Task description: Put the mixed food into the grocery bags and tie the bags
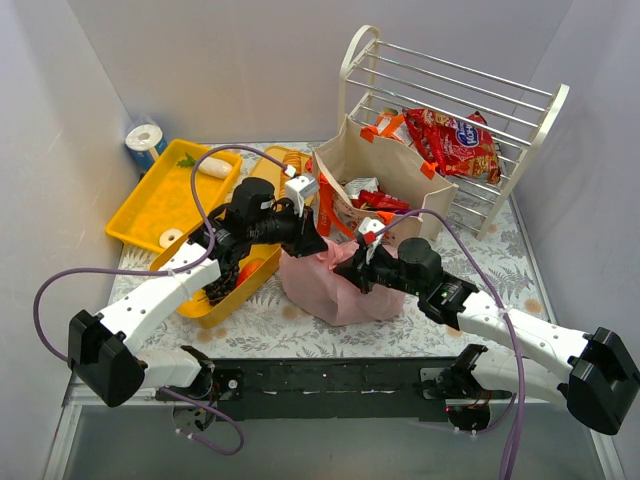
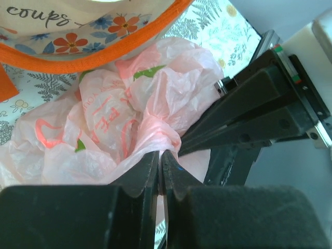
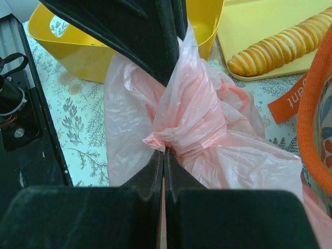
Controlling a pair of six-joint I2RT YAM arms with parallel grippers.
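Observation:
The pink grocery bag (image 1: 335, 290) lies bunched on the table between my two arms. My left gripper (image 2: 161, 155) is shut on a twisted strip of its plastic (image 2: 155, 136). My right gripper (image 3: 164, 150) is shut on a knotted bunch of the same bag (image 3: 197, 119), right beside the left fingers (image 3: 145, 36). In the top view both grippers meet over the bag, left (image 1: 310, 240) and right (image 1: 355, 266). Behind them stands the beige tote (image 1: 385, 165) with orange straps and snack packets (image 1: 378, 198) inside. A red snack packet (image 1: 455, 140) lies on the rack.
A white wire rack (image 1: 450, 90) stands at the back right. A yellow tub (image 1: 235, 280) and yellow trays (image 1: 165, 200) sit left of the bag. A bread loaf (image 3: 280, 46) lies on one tray, and a paper roll (image 1: 146, 140) stands in the back left corner.

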